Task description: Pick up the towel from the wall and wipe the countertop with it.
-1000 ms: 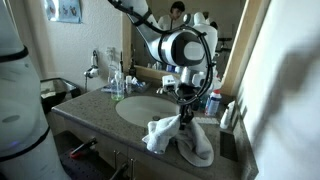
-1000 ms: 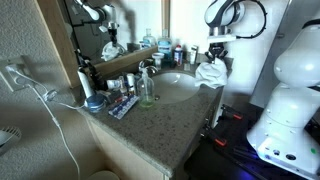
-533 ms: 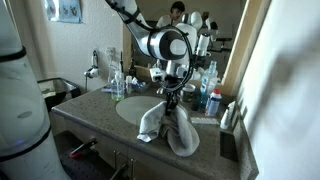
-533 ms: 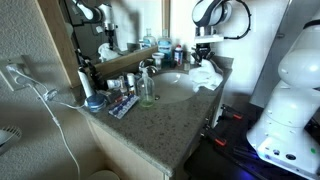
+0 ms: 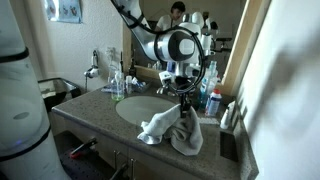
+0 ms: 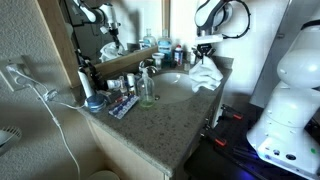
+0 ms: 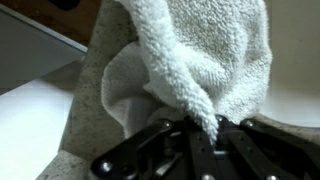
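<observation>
One fold of the towel (image 7: 200, 60) is pinched in the nearly closed gripper (image 7: 210, 132). The rest slumps on the counter (image 5: 92, 108), at the near right rim of the sink (image 5: 138, 108). It looks soft, light and floppy, so a bunched fold probably gives the surest hold.

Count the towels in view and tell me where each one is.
1: the towel hangs from the shut pincer, its folds resting on the countertop beside the sink. Others may be hidden.
</observation>
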Robot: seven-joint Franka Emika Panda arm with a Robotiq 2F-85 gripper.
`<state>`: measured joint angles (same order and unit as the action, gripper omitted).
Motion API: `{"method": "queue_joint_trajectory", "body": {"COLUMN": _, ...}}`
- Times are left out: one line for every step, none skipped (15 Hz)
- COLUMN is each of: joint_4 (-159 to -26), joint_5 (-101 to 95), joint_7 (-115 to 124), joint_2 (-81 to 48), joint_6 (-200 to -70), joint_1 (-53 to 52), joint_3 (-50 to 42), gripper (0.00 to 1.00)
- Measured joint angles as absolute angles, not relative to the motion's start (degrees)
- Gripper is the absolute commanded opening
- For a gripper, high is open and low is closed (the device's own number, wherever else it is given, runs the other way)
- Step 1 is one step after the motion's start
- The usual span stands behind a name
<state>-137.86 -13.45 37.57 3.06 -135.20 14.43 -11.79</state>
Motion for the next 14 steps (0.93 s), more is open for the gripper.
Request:
{"method": "queue_joint_trajectory", "body": {"joint_4": -137.87, "joint_5": -15.85, "joint_7": 39.66, "joint_2": 3.07, "joint_6": -135.20, "joint_1": 15.20, "joint_3": -12.49, "gripper": 0.07}}
{"method": "queue_joint_trajectory", "body": {"joint_4": -137.89, "joint_5": -18.21, "joint_7": 41.88, "joint_2": 3.07, "joint_6": -135.20, "joint_1": 15.91, "joint_3": -13.16, "gripper": 0.07}}
{"method": "queue_joint_trajectory", "body": {"joint_4": -137.95, "joint_5": -20.07, "joint_7": 43.89, "joint_2": 3.09, "joint_6": -135.09, "joint_1": 16.59, "joint_3": -13.68, "gripper": 0.07}}
{"method": "queue_joint_trajectory", "body": {"joint_4": -138.07, "joint_5": -21.36, "joint_7": 45.59, "joint_2": 3.10, "joint_6": -134.92, "joint_1": 17.09, "joint_3": -14.11, "gripper": 0.07}}
{"method": "queue_joint_trajectory", "body": {"joint_4": -138.31, "joint_5": -22.19, "joint_7": 47.01, "joint_2": 3.13, "joint_6": -134.69, "joint_1": 17.37, "joint_3": -14.38, "gripper": 0.07}}
{"method": "queue_joint_trajectory", "body": {"joint_4": -138.70, "joint_5": -22.62, "joint_7": 48.27, "joint_2": 3.14, "joint_6": -134.47, "joint_1": 17.47, "joint_3": -14.42, "gripper": 0.06}}
{"method": "queue_joint_trajectory", "body": {"joint_4": -139.20, "joint_5": -22.69, "joint_7": 49.37, "joint_2": 3.14, "joint_6": -134.36, "joint_1": 17.43, "joint_3": -14.32, "gripper": 0.06}}
{"method": "queue_joint_trajectory", "body": {"joint_4": -139.82, "joint_5": -22.69, "joint_7": 50.28, "joint_2": 3.13, "joint_6": -134.35, "joint_1": 17.30, "joint_3": -14.11, "gripper": 0.06}}
{"method": "queue_joint_trajectory", "body": {"joint_4": -140.55, "joint_5": -22.69, "joint_7": 51.17, "joint_2": 3.12, "joint_6": -134.36, "joint_1": 17.03, "joint_3": -13.92, "gripper": 0.06}}
{"method": "queue_joint_trajectory", "body": {"joint_4": -141.37, "joint_5": -22.67, "joint_7": 51.60, "joint_2": 3.08, "joint_6": -134.36, "joint_1": 16.60, "joint_3": -13.77, "gripper": 0.06}}
{"method": "queue_joint_trajectory", "body": {"joint_4": -142.20, "joint_5": -22.58, "joint_7": 51.95, "joint_2": 3.06, "joint_6": -134.36, "joint_1": 16.15, "joint_3": -13.54, "gripper": 0.06}}
{"method": "queue_joint_trajectory", "body": {"joint_4": -142.98, "joint_5": -22.23, "joint_7": 51.97, "joint_2": 3.03, "joint_6": -134.36, "joint_1": 15.71, "joint_3": -13.21, "gripper": 0.07}}
{"method": "queue_joint_trajectory", "body": {"joint_4": -143.72, "joint_5": -21.39, "joint_7": 51.89, "joint_2": 3.01, "joint_6": -134.36, "joint_1": 15.22, "joint_3": -12.78, "gripper": 0.06}}
{"method": "queue_joint_trajectory", "body": {"joint_4": -144.28, "joint_5": -19.83, "joint_7": 51.27, "joint_2": 2.97, "joint_6": -134.36, "joint_1": 14.62, "joint_3": -12.36, "gripper": 0.07}}
